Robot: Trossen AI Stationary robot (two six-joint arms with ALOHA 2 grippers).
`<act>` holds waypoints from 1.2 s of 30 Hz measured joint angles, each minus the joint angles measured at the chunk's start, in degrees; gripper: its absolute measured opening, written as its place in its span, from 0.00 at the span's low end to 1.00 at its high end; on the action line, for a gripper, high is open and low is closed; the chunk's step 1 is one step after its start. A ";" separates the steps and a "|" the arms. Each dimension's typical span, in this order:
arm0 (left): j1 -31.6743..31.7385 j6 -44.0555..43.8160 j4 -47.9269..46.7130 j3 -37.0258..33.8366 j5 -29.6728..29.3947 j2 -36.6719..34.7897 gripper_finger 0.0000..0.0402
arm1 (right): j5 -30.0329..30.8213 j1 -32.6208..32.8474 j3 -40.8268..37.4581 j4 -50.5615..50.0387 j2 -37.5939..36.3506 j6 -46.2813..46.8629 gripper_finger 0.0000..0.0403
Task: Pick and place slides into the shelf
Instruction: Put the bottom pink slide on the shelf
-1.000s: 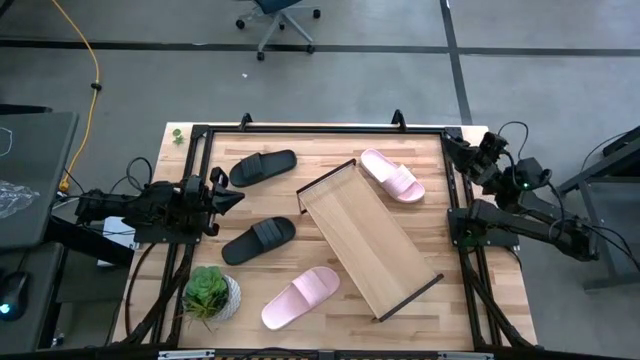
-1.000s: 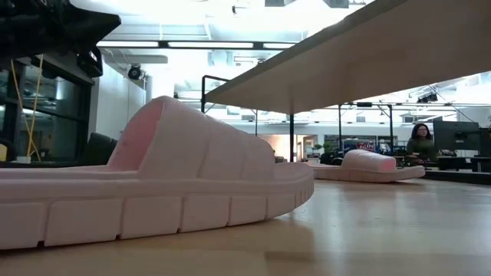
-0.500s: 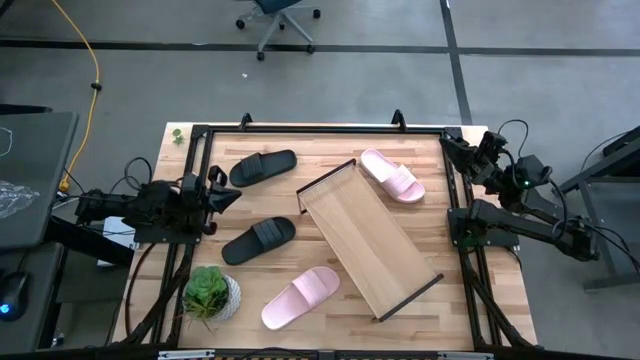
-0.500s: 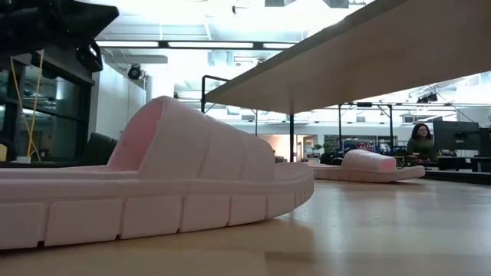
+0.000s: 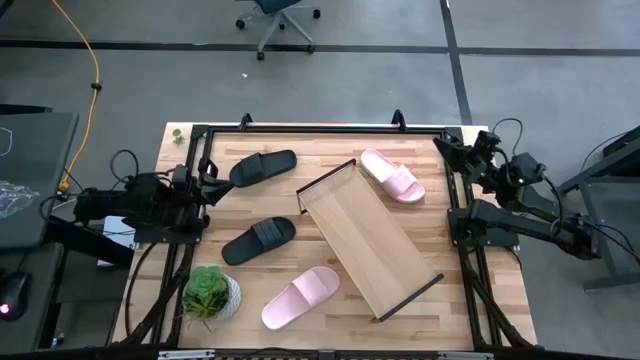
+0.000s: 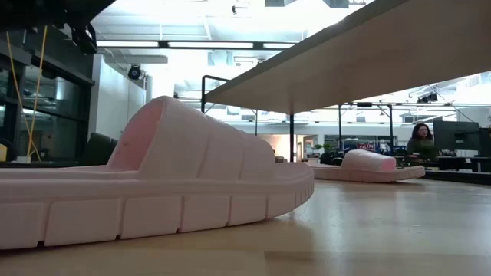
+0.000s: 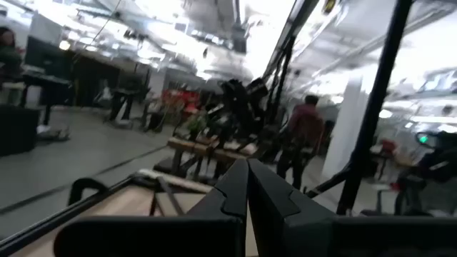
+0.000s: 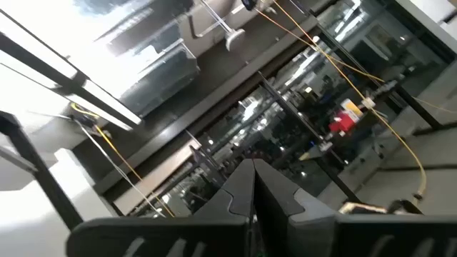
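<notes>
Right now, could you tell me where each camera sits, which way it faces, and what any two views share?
High view: overhead, looking straight down; table, shelf, both arms, left tool, right tool.
Low view: at tabletop height, looking level across; no arm visible.
Left wrist view: on the left wrist, looking past its shut fingers into the room.
Right wrist view: on the right wrist, angled upward past shut fingers.
Shared: high and low views both show the near pink slide.

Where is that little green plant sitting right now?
Seen from above, the potted plant stands near the table's front left corner, just left of a pink slide and in front of a black slide.
</notes>
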 joint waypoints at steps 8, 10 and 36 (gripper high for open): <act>0.02 6.15 -8.45 12.18 -2.84 6.37 0.00 | -1.87 0.00 7.66 -4.91 9.22 -5.19 0.00; 0.02 7.72 -10.01 14.81 -3.31 8.50 0.00 | -2.39 -0.02 11.52 -8.81 12.04 -8.29 0.00; 0.02 16.61 -40.56 47.89 -10.78 41.29 0.00 | -8.11 -3.10 45.00 -53.39 40.00 -24.27 0.23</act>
